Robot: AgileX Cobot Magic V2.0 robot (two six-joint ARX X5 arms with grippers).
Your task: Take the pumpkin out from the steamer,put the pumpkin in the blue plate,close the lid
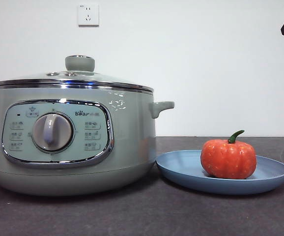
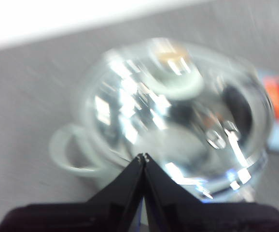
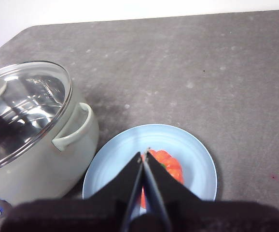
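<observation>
Though front hides tools, wrists show pumpkin [image 3: 171,166] plated.

White wall [image 1: 206,64], wall socket [image 1: 88,14], dark speckled tabletop [image 1: 181,211].

Orange pumpkin [image 1: 228,158] upright on blue plate [image 1: 181,169]; glass lid [image 1: 73,78] closed on sage-green steamer [image 1: 132,147].

You see the steamer [image 1: 73,142] in pale sage green with a chrome-framed panel; its lid [image 1: 73,81] — clear glass, chrome rim, green knob; the pumpkin [image 1: 228,158] — glossy orange-red, green stem; the blue plate [image 1: 181,169], matte light blue; the surface [image 1: 147,216], mottled dark grey.
</observation>
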